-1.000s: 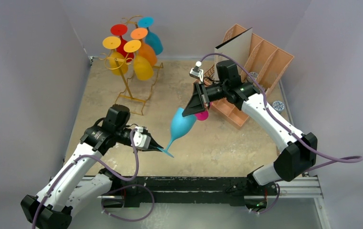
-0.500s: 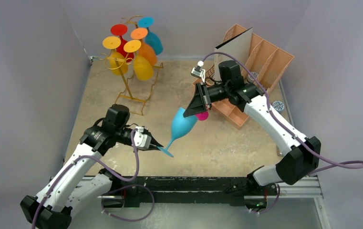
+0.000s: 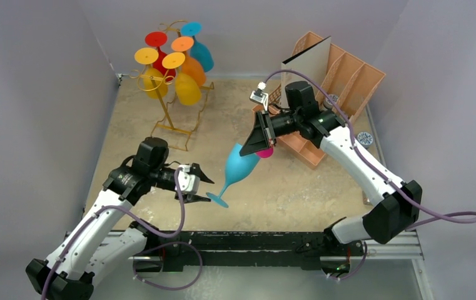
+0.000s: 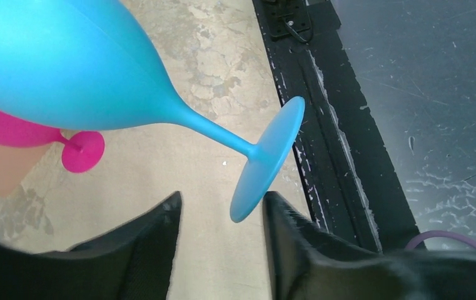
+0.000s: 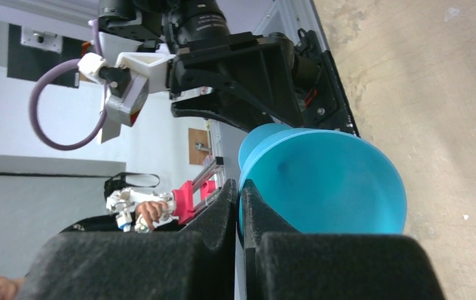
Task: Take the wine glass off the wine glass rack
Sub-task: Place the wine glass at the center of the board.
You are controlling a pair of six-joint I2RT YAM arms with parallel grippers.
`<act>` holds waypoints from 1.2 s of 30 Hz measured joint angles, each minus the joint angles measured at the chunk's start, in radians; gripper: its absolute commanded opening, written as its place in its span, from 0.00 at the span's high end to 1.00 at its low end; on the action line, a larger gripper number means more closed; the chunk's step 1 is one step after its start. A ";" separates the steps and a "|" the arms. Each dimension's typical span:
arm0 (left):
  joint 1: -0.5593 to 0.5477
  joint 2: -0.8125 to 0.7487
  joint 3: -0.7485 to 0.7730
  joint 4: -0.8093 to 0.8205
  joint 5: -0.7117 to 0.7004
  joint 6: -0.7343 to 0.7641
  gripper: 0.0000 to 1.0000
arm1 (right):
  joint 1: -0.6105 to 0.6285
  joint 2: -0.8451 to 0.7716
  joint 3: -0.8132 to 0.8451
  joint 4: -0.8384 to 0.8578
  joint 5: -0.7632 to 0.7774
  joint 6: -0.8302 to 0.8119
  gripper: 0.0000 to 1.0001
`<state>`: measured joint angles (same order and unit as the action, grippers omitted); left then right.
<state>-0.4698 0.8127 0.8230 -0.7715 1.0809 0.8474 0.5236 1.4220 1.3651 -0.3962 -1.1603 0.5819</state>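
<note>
The blue wine glass (image 3: 238, 167) hangs tilted over the middle of the table, off the gold wire wine glass rack (image 3: 167, 116) at the back left. My right gripper (image 3: 251, 149) is shut on the glass's rim; in the right wrist view the rim (image 5: 329, 181) is pinched between the two pads (image 5: 238, 187). My left gripper (image 3: 202, 189) stands open at the glass's foot. From the left wrist, the foot (image 4: 266, 159) sits just ahead of the gap (image 4: 221, 200), close to the right finger (image 4: 285, 231).
Several coloured glasses (image 3: 187, 87) hang upside down on the rack. A pink glass (image 3: 264, 152) stands on the table behind the blue one, beside the peach slotted organiser (image 3: 348, 75). The black base rail (image 3: 254, 240) runs along the near edge.
My left gripper has opened and let go of the blue glass's foot. The right gripper has closed on the rim and now carries the glass alone.
</note>
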 measured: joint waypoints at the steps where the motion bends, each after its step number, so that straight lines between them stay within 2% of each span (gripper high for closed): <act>1: 0.000 -0.003 0.000 0.000 -0.005 0.001 0.38 | 0.000 -0.001 0.000 -0.011 0.010 -0.006 1.00; 6: 0.000 -0.024 0.000 0.016 -0.043 -0.024 0.25 | 0.000 -0.013 0.000 -0.088 0.081 -0.065 1.00; 12: 0.000 -0.091 -0.007 0.112 -0.105 -0.106 0.19 | 0.000 -0.040 -0.018 -0.185 0.230 -0.138 1.00; 16: 0.000 -0.146 -0.042 0.230 -0.209 -0.225 0.17 | 0.001 -0.090 -0.059 -0.249 0.415 -0.195 1.00; 20: 0.000 -0.187 -0.059 0.337 -0.407 -0.402 0.15 | 0.001 -0.163 -0.129 -0.274 0.616 -0.227 1.00; 26: 0.000 -0.168 -0.046 0.388 -0.642 -0.628 0.13 | 0.002 -0.231 -0.211 -0.293 0.949 -0.227 1.00; 32: 0.000 -0.097 0.018 0.381 -0.747 -0.759 0.12 | 0.002 -0.236 -0.244 -0.262 1.209 -0.230 1.00; 36: 0.000 -0.087 0.033 0.368 -0.791 -0.807 0.05 | 0.002 -0.221 -0.244 -0.219 1.300 -0.236 1.00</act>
<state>-0.4698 0.7254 0.8558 -0.4034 0.2897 0.0406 0.5251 1.2011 1.1213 -0.6155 0.1402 0.3462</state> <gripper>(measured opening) 0.907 0.015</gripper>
